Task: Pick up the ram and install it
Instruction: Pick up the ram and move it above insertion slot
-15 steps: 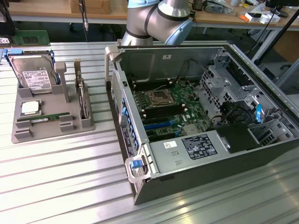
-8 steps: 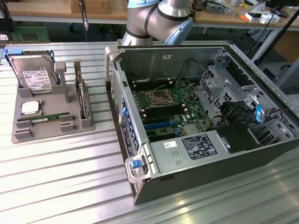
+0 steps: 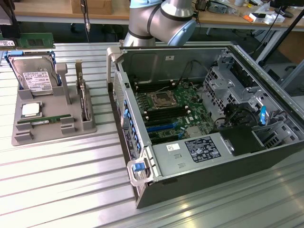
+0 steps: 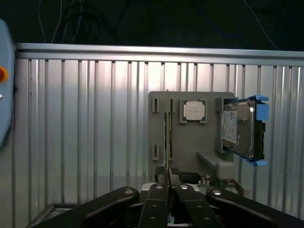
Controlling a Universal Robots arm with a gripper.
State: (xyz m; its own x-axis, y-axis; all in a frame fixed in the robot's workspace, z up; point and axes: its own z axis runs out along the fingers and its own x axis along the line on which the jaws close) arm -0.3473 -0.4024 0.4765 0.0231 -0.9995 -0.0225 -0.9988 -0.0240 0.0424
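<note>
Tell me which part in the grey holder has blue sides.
The boxy silver hard drive, leaning up in the holder; the square processor chip and thin green ram have none.

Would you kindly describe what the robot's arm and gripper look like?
The arm is a thick silver-grey tube with rounded joints and a pale blue cap. The gripper is black, with two flat fingers on angled link bars fastened by small silver screws.

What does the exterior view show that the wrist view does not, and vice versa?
Exterior view adds: the open grey computer case with its green motherboard, and the silver-blue robot arm. Wrist view adds: a close look at the black gripper, jaws shut. Both share: the grey holder tray with the boxy silver hard drive and square silver processor chip.
</note>
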